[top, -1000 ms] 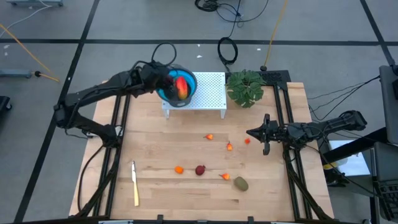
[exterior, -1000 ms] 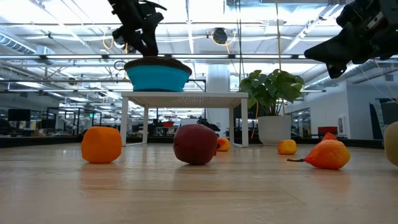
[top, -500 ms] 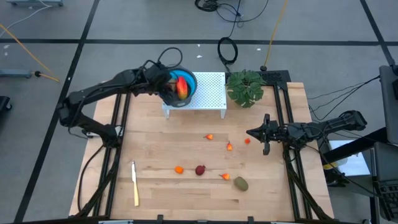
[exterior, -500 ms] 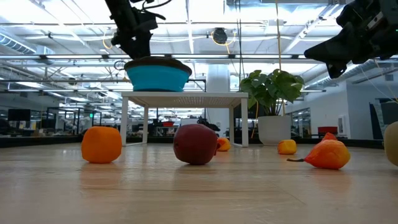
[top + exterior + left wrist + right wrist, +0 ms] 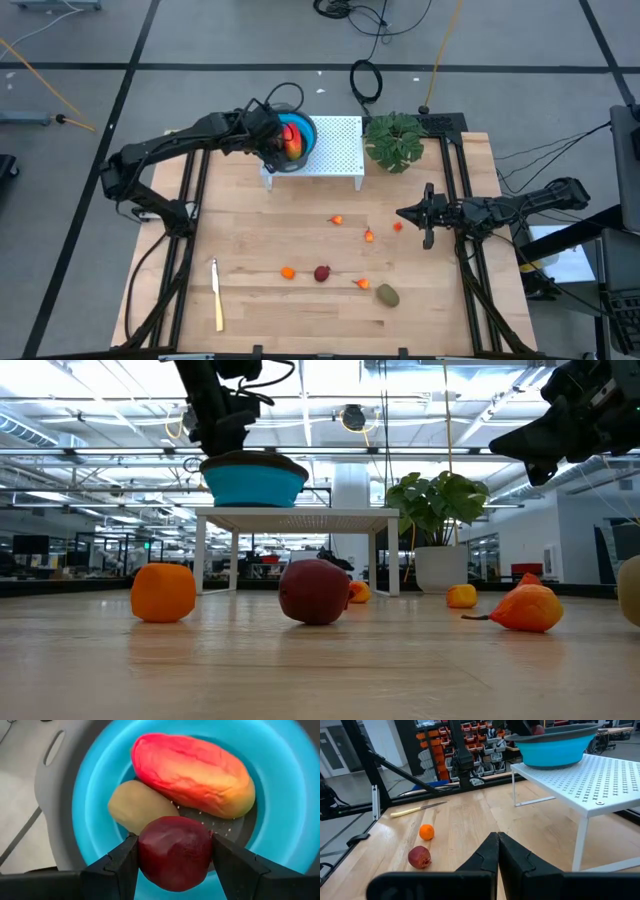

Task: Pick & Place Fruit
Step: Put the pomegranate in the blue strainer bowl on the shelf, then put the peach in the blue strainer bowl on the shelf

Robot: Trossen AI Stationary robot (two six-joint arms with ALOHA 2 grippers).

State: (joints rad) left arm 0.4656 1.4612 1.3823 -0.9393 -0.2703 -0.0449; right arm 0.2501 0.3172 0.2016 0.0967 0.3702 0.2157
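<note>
A dark red ball [image 5: 175,852] is clamped between the left gripper [image 5: 175,857] fingers above the blue bowl [image 5: 85,805], where the oblong red-orange fruit [image 5: 195,775] lies slantwise beside an olive oval [image 5: 132,810]; the right gripper [image 5: 496,851] is pressed together over bare wood.

The right claw [image 5: 497,851] points across the wooden counter [image 5: 465,827], its two dark fingers pressed together. Ahead of it lie a dark red ball [image 5: 419,857] and, just beyond, an orange ball [image 5: 426,832]. Farther off lies a cream knife [image 5: 417,809]. A blue bowl [image 5: 555,745] sits on a white perforated stand [image 5: 580,782].
</note>
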